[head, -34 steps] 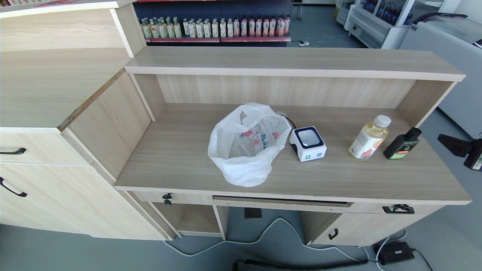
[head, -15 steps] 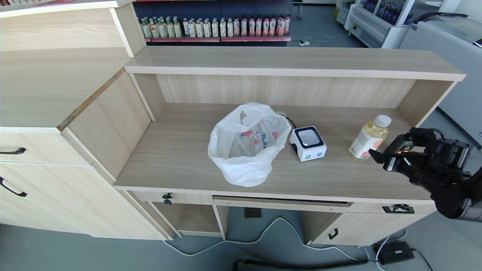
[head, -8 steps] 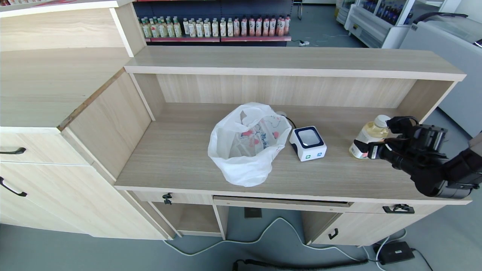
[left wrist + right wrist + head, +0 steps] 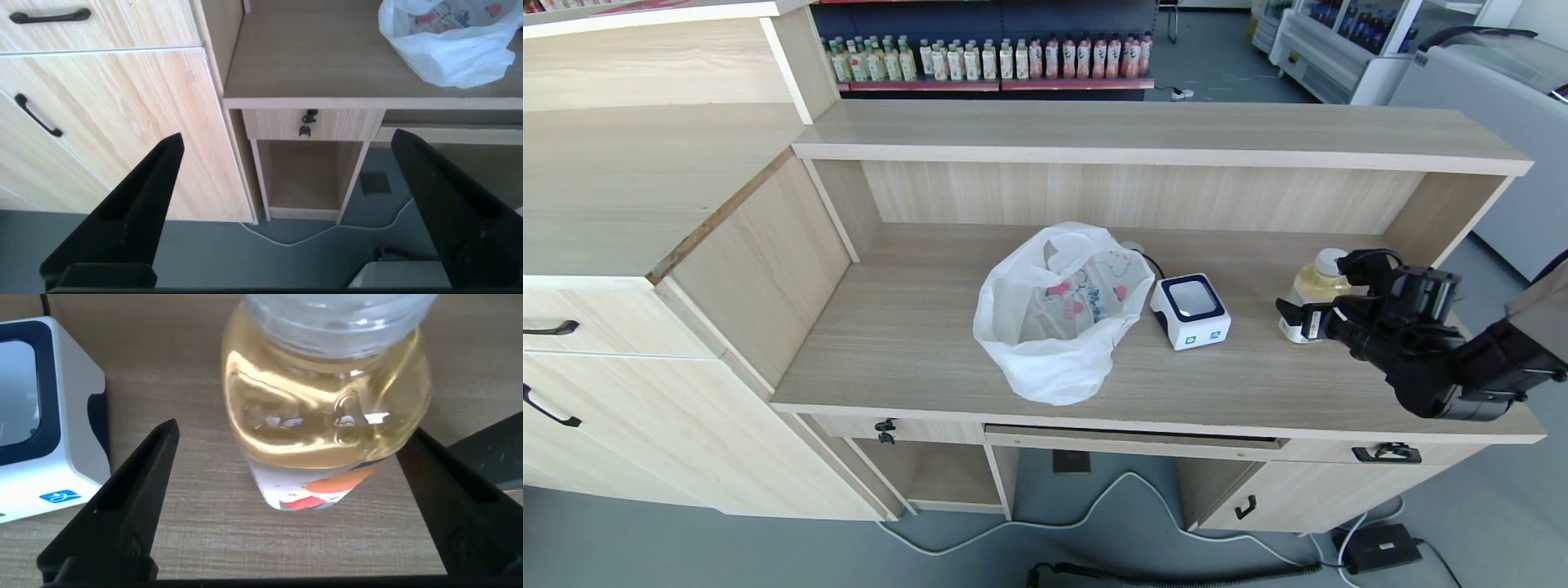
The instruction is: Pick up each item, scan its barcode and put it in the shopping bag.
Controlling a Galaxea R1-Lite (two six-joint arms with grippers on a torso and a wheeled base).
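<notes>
Low in front of the worktop (image 4: 915, 343), the left hand (image 4: 286, 220) hangs before the cabinet drawers, fingers spread wide and holding nothing. On the worktop the white shopping bag (image 4: 1054, 314) sits open at the middle, with the scanner (image 4: 1190, 311) just beside it on the right. Near the right end, the right hand (image 4: 282, 506) is spread wide either side of the upright bottle (image 4: 1312, 283) of yellow liquid, not gripping it. Far behind, a shelf of drinks (image 4: 988, 61) lines the aisle.

Gap on counter (image 4: 1258, 359) between scanner (image 4: 1190, 310) and bottle (image 4: 1311, 286), shelf (image 4: 1160, 131) overhead
</notes>
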